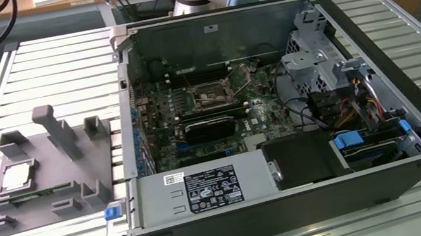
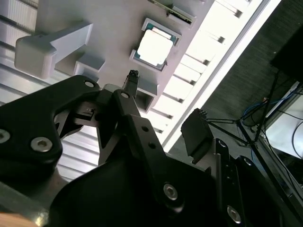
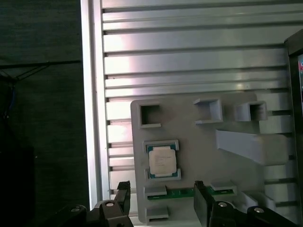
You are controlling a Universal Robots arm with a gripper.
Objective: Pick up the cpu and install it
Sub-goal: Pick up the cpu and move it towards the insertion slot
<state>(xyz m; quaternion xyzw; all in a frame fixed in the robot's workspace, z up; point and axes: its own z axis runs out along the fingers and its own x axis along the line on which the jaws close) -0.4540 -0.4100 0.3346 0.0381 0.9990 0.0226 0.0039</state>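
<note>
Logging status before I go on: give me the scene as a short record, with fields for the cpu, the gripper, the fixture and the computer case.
cpu: lies flat in a square pocket of the grey fixture, metal top up, not yet grasped
gripper: over the fixture's edge, fingers open, holding nothing, clear of the cpu
grey fixture: on the slatted table, to the exterior view's left of the case
computer case: lying on the table, side open, motherboard exposed

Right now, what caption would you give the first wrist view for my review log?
Open gripper hovers over the cpu, which sits in its pocket on the grey fixture.
</note>
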